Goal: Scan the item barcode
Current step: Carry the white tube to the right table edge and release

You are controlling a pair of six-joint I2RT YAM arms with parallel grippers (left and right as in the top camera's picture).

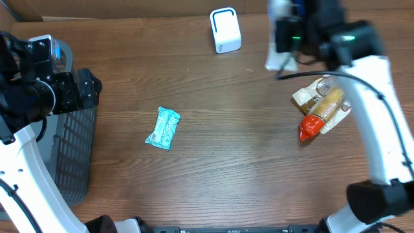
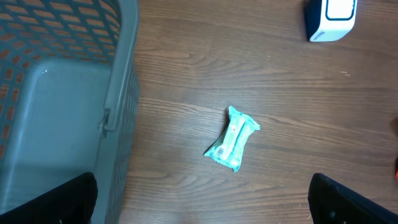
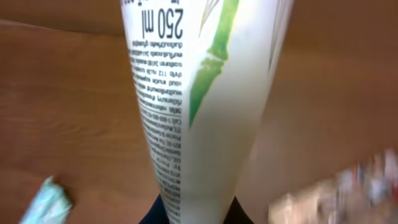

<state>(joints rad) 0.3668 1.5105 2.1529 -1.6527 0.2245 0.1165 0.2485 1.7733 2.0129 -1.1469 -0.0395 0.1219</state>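
Right end effector (image 3: 198,214) grips white tube (image 3: 199,106) near scanner (image 1: 225,30), scan apparently already done; left end effector (image 2: 203,193) wide open, empty.

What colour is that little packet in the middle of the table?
The packet is pale turquoise with a white label; clearest in the left wrist view.

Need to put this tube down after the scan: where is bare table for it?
Widest bare wood: centre, between the teal packet and the red-capped pack, down to the near edge. Smaller patch between scanner and packet. Crowded: right side around the pack; the basket fills the left.
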